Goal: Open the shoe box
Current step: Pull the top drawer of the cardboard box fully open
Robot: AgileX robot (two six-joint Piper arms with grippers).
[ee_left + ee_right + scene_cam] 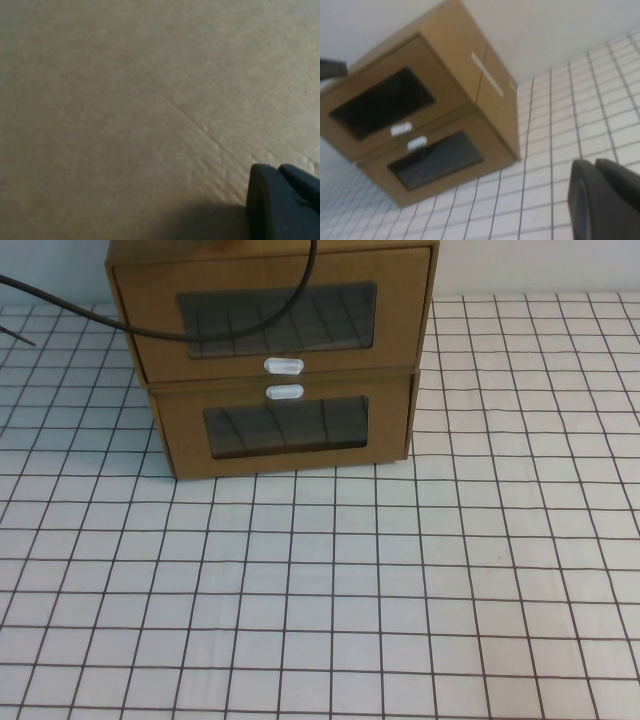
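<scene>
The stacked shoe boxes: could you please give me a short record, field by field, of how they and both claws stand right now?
boxes: two brown cardboard shoe boxes, stacked, dark window in each front
place: far side of the white gridded table
upper front: closed, upper white oval handle untouched
lower front: closed, lower white oval handle untouched
left claw: close over plain cardboard, contact unclear
right claw: shut, empty, off the boxes, facing their fronts
black cable: crosses the upper window
</scene>
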